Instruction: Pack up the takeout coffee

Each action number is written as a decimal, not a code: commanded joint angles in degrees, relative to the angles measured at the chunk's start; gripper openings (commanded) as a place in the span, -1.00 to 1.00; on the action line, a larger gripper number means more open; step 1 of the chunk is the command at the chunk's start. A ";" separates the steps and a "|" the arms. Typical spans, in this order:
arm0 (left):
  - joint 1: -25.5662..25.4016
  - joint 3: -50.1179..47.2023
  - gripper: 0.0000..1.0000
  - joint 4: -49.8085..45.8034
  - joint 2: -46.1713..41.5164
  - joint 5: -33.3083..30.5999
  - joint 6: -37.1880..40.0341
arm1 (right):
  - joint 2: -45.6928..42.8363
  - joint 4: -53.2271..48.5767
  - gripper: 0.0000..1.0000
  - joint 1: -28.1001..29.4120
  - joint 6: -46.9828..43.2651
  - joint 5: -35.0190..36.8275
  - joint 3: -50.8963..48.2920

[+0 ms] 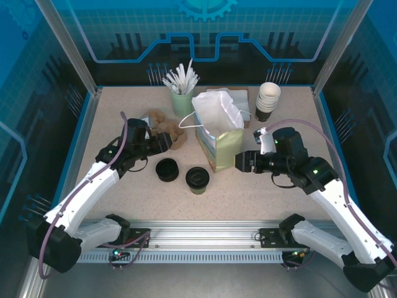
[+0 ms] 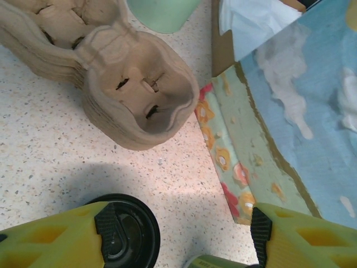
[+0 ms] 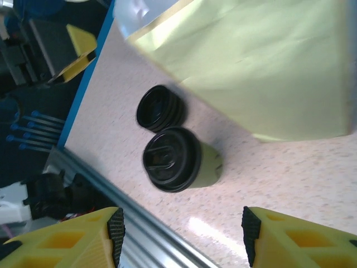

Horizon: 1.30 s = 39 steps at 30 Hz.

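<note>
Got the coffee cup [image 1: 197, 179] standing on the table [image 1: 279, 189] by the bag [image 1: 224, 149], out ahead of the right gripper [image 3: 181, 224], jaws wide and clear of it, left gripper [image 2: 182, 229] gaping wide too.

No words, numbers or brand names can be read. The blue back wall [image 1: 260, 28] carries a gear emblem [image 1: 205, 6] and line graphics, with no legible lettering. The paper bag [image 2: 226, 162] has a printed flower pattern along its side. The black lid of the takeout coffee [image 3: 170, 159] has moulded relief too blurred to make out.
</note>
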 commanded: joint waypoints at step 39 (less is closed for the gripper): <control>5.35 20.18 -0.03 -9.37 32.95 -8.59 -1.81 | 3.66 -7.02 0.20 -14.26 -7.04 -10.47 3.80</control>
